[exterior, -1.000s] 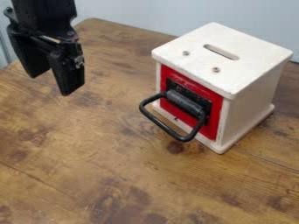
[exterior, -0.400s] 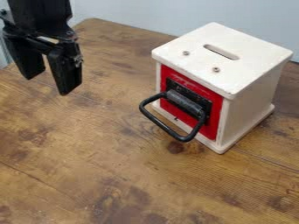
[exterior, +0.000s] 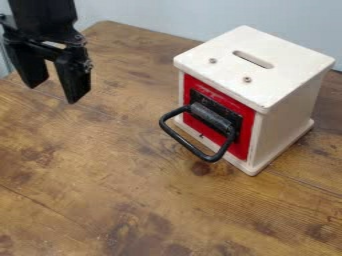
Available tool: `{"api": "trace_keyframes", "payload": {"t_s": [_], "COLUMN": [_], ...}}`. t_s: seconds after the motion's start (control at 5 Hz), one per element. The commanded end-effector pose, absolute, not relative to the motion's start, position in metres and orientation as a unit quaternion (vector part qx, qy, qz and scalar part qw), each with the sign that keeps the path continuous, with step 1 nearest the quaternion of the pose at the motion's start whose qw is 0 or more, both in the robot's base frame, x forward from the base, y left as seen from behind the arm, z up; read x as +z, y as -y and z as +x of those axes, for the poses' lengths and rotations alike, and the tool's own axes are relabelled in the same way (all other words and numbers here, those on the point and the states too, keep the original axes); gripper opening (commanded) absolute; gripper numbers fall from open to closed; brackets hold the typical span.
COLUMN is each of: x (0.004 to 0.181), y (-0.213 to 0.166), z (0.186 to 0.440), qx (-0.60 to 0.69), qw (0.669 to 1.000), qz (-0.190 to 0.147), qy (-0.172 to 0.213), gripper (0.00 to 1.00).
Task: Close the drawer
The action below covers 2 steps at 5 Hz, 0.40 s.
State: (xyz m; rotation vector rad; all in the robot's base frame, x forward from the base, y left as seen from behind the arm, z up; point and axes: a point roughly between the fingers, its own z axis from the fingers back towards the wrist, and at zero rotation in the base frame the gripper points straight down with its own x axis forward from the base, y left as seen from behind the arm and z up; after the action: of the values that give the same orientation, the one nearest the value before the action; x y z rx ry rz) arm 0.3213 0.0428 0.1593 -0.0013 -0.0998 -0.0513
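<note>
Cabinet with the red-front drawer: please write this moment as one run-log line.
drawer: closed | hand: away from handle | contact: none

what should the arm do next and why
Probably keep the black gripper back, clear of the large black loop handle, as the drawer is already shut; the handle juts out from the red front of the cream-white boxy cabinet, and the gripper hangs well away from it.

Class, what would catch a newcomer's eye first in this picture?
Probably the red drawer front with its big black loop handle, facing outward on the cream box at right. Next, the dark gripper hanging at upper left, above the brown wooden table.
</note>
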Motion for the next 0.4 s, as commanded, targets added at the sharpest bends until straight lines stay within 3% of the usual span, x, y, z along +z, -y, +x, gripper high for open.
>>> {"api": "trace_keyframes", "payload": {"t_s": [0.0, 0.2], "x": [0.1795, 0.1824], "y": [-0.0533, -0.0535], "z": [0.3274, 0.3271], "qx": [-0.059, -0.094], "qw": [0.995, 0.993], "qz": [0.003, -0.001], "qy": [0.081, 0.075], "gripper": [1.00, 1.00]}}
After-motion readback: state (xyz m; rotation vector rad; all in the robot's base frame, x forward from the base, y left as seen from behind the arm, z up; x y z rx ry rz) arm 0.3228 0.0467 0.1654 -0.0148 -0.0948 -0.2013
